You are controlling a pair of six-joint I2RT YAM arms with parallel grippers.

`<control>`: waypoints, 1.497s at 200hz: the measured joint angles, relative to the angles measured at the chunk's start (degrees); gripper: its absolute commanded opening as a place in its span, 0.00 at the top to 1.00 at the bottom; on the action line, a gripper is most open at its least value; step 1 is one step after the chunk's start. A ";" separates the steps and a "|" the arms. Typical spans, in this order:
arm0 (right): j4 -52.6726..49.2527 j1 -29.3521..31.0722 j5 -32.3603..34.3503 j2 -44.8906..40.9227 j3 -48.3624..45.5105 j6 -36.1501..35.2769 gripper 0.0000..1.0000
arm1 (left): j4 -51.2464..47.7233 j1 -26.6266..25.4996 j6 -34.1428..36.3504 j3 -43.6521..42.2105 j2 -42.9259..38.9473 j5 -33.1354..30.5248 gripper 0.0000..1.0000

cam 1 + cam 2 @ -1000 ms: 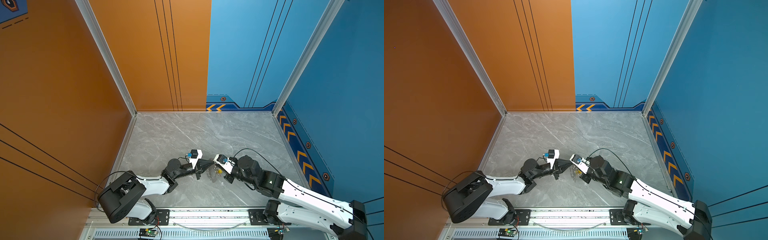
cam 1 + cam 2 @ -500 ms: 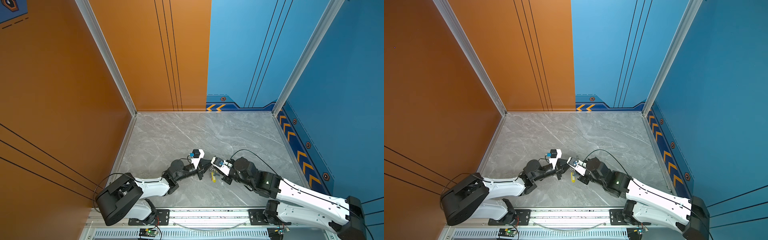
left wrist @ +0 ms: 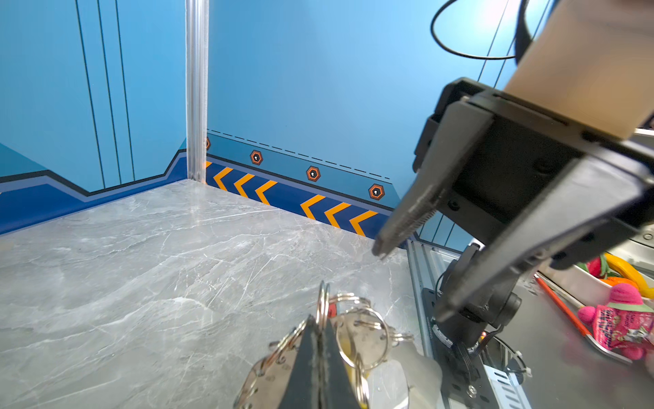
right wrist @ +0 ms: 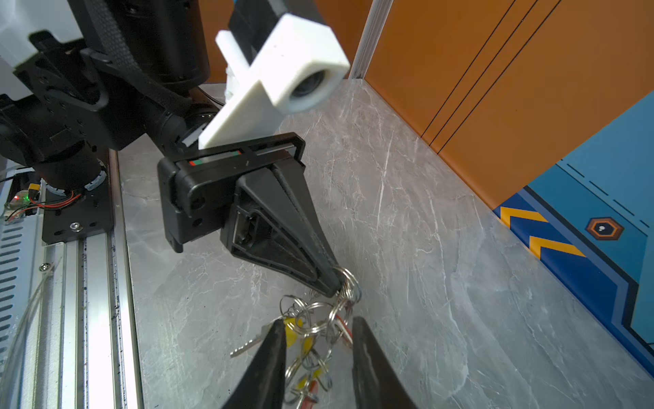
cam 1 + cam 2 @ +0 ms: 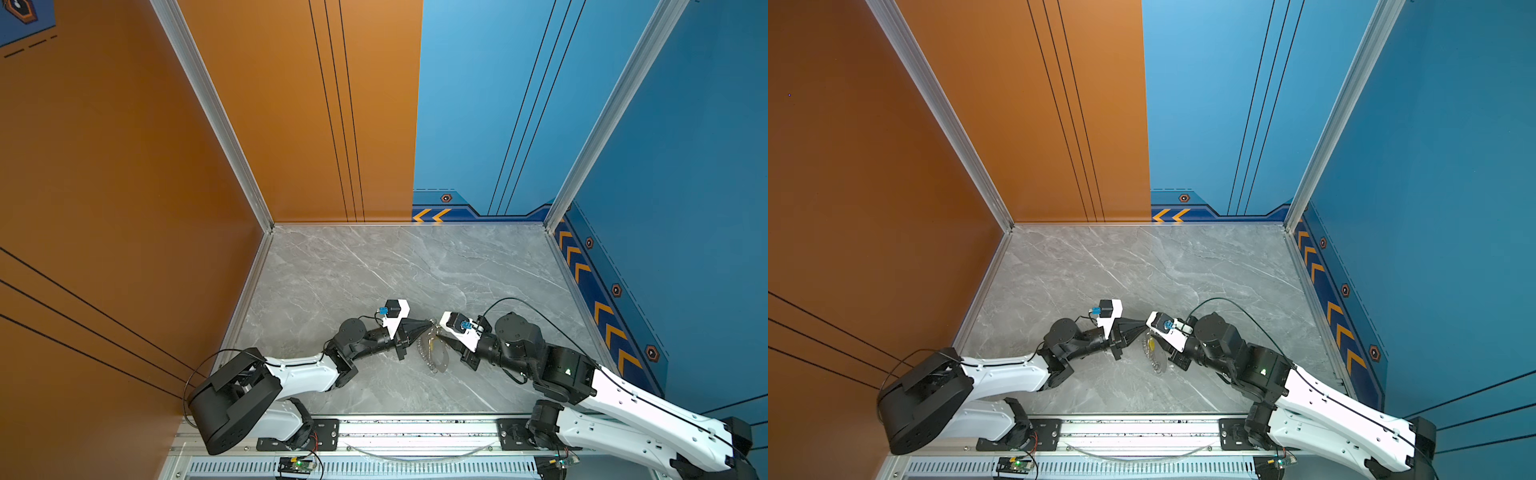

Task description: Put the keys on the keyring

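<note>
Now: L gripper [image 4: 334,283] is pressed together, pinching the keyring [image 4: 348,283] by its top loop. The keys [image 4: 292,329] dangle under it, mixed w/ the chain of rings [image 4: 311,357], above the table [image 4: 424,230]; we cannot tell if the lowest ones touch it. R gripper [image 4: 318,320] is spread, a finger on each side of the bundle, gripping nothing. Step, we judge: R takes one key. To do it well: close on a coloured head only, not on rings; keep L steady. Risk: the bundle swings or tangles.
</note>
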 measured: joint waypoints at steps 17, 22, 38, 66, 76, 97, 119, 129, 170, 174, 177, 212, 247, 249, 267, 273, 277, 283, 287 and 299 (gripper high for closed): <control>-0.48 -2.91 -2.03 0.50 0.79 1.01 0.76 | 1.46 0.13 0.37 0.00 0.00 2.01 1.00; -0.48 -3.80 -2.84 0.74 0.98 1.40 0.76 | 1.90 0.17 0.37 -0.02 0.00 2.56 1.00; -0.57 -6.56 -5.70 1.40 1.42 2.36 0.79 | 3.37 0.22 0.39 -0.02 0.00 4.31 1.00; -0.94 -8.59 -9.35 1.46 1.44 3.32 0.81 | 5.46 0.50 0.37 -0.02 0.02 6.69 1.00; -1.01 -8.72 -10.67 1.46 1.44 3.52 0.81 | 6.10 0.72 0.35 -0.02 0.04 7.34 1.00; -1.05 -8.68 -13.05 1.53 1.44 3.78 0.81 | 7.48 1.27 0.17 -0.02 0.31 8.31 1.00; -1.29 -8.46 -13.94 2.08 1.44 3.78 0.82 | 8.09 1.64 0.09 -0.02 0.46 9.29 1.00; -1.46 -8.22 -14.12 2.47 1.44 3.76 0.84 | 8.17 1.75 -0.13 -0.02 0.59 9.57 1.00; -2.05 -7.82 -15.21 3.23 1.44 3.76 0.87 | 8.31 1.79 -0.50 -0.02 1.31 10.64 1.00; -2.03 -7.82 -15.28 3.19 1.44 3.76 0.87 | 8.31 1.79 -0.50 -0.02 1.31 10.71 1.00; -2.03 -7.82 -15.28 3.17 1.44 3.76 0.87 | 8.31 1.79 -0.50 -0.02 1.31 10.71 1.00; -2.05 -7.78 -15.28 1.55 1.44 3.78 0.85 | 8.33 2.05 -0.50 -0.02 1.73 10.73 1.00; -2.03 -7.37 -15.26 1.22 1.44 3.96 0.86 | 8.31 2.05 -0.52 -0.02 2.40 11.67 1.00; -2.01 -7.32 -15.26 1.29 1.44 3.98 0.86 | 8.31 2.05 -0.52 -0.02 2.40 11.76 1.00; -1.92 -7.02 -15.23 1.92 1.44 3.98 0.87 | 8.31 2.05 -0.52 -0.02 2.40 12.22 1.00; -1.92 -7.02 -15.23 2.19 1.44 3.98 0.87 | 8.31 2.05 -0.52 -0.02 2.38 12.28 1.00; -1.92 -6.91 -15.23 2.43 1.44 3.98 0.87 | 8.33 2.05 -0.52 -0.02 2.38 12.39 1.00; -1.92 -6.78 -15.21 2.69 1.44 3.98 0.87 | 8.33 2.05 -0.52 -0.02 2.38 12.41 1.00; -1.90 -6.71 -15.21 2.84 1.44 3.98 0.87 | 8.28 2.05 -0.52 -0.02 2.40 12.46 1.00; -1.86 -6.58 -15.21 3.15 1.44 3.98 0.88 | 8.24 2.05 -0.52 -0.02 2.38 12.66 1.00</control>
